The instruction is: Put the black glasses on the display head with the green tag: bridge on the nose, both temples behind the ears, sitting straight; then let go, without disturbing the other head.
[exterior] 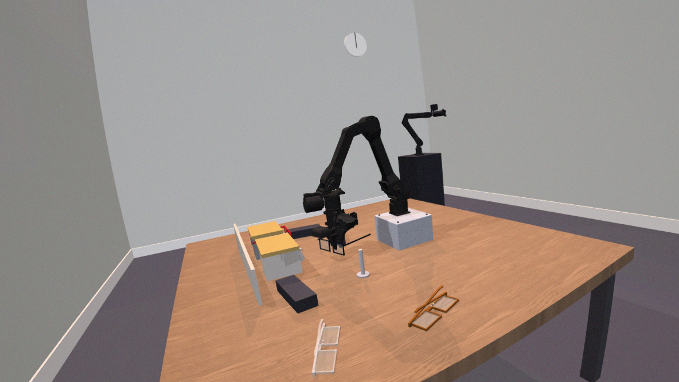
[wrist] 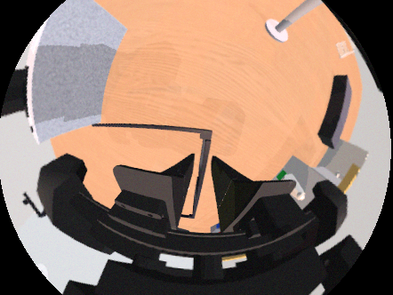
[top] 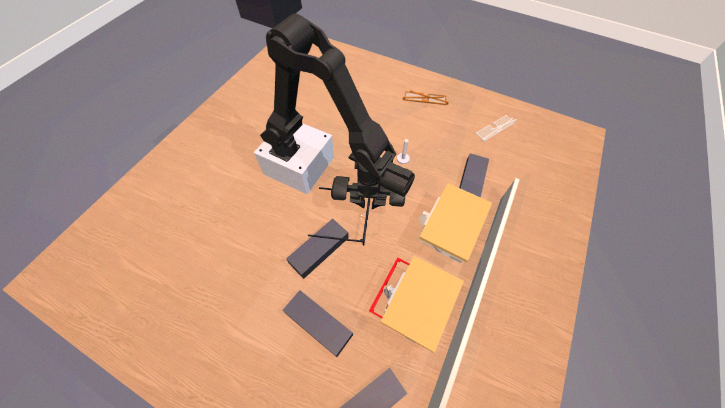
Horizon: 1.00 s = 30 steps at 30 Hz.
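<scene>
The black glasses (top: pixel 365 223) (exterior: pixel 358 238) (wrist: pixel 151 127) stand upright with both temples unfolded, at or just above the table; contact is unclear. My gripper (top: pixel 368 206) (wrist: pixel 203 157) points down, its fingers parted on either side of the front frame, with a visible gap in the wrist view. The green-tagged display head (top: pixel 456 221) (exterior: pixel 277 244) has a yellow top; its green tag (wrist: pixel 281 174) shows in the wrist view, right of my fingers. The other head (top: pixel 423 304) (exterior: pixel 264 229), also yellow-topped, wears red glasses (top: pixel 389 279).
A long upright panel (top: pixel 481 283) (exterior: pixel 246 265) stands behind both heads. A white peg (top: pixel 405 147) (exterior: pixel 361 261) is near the arm. Orange glasses (top: pixel 425 98) and clear glasses (top: pixel 484 133) lie farther off. Several dark blocks (top: pixel 316 248) (exterior: pixel 296 293) lie around.
</scene>
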Available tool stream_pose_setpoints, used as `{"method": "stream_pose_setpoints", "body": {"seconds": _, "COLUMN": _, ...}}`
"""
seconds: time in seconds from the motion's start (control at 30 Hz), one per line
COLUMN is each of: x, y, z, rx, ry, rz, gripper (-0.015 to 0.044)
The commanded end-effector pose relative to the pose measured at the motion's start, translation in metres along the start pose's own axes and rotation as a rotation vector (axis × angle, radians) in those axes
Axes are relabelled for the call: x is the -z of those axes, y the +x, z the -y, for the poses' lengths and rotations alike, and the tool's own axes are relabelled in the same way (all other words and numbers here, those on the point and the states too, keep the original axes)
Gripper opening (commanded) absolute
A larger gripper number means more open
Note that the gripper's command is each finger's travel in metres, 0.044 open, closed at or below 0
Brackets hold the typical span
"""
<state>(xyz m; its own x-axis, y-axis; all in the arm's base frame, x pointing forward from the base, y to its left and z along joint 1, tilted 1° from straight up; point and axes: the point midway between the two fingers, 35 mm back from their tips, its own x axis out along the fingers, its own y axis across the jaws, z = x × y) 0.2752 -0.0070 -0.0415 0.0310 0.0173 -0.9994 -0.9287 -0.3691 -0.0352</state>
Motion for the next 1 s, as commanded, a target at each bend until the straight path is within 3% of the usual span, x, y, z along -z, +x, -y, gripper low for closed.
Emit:
{"method": "stream_pose_setpoints", "body": {"seconds": 0.0, "x": 0.000, "y": 0.000, "z": 0.000, "rx": 0.001, "ry": 0.000, "rz": 0.000, "gripper": 0.0107}}
{"method": "stream_pose_setpoints", "body": {"seconds": 0.97, "x": -0.001, "y": -0.010, "z": -0.014, "rx": -0.007, "ry": 0.003, "rz": 0.005, "gripper": 0.0107}}
